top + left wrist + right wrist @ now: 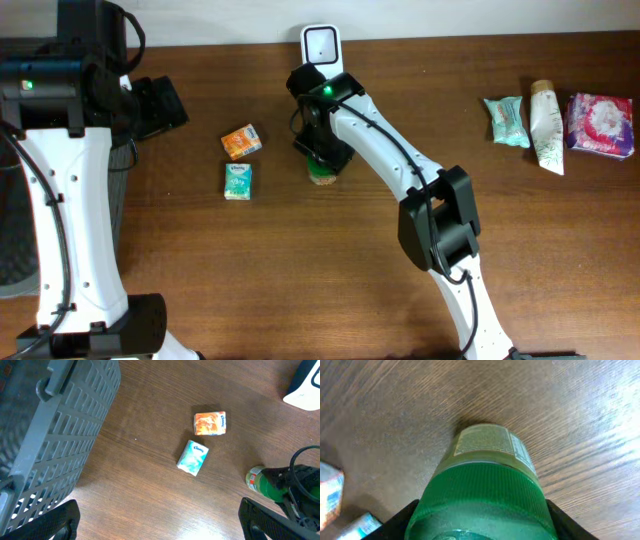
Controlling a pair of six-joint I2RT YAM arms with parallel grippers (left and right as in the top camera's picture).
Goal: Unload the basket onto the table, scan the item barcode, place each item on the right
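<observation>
bottle [323,180]: mostly hidden under right gripper [322,162]; cap cut off by the right wrist view's bottom edge
label [485,441]: print too small to read
basket [55,435]: cut off at left edge
scanner [306,391]: most of it shows

Bottle [322,177] before scanner [320,45] — packets [238,181] left

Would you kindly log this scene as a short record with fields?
Item: bottle, green cap, upright on table, near scanner
Right end effector: closed around the bottle's cap
Left end effector: open, empty, beside basket
Left of bottle: orange pack, teal pack
Far right: teal packet, tube, pink pack
</observation>
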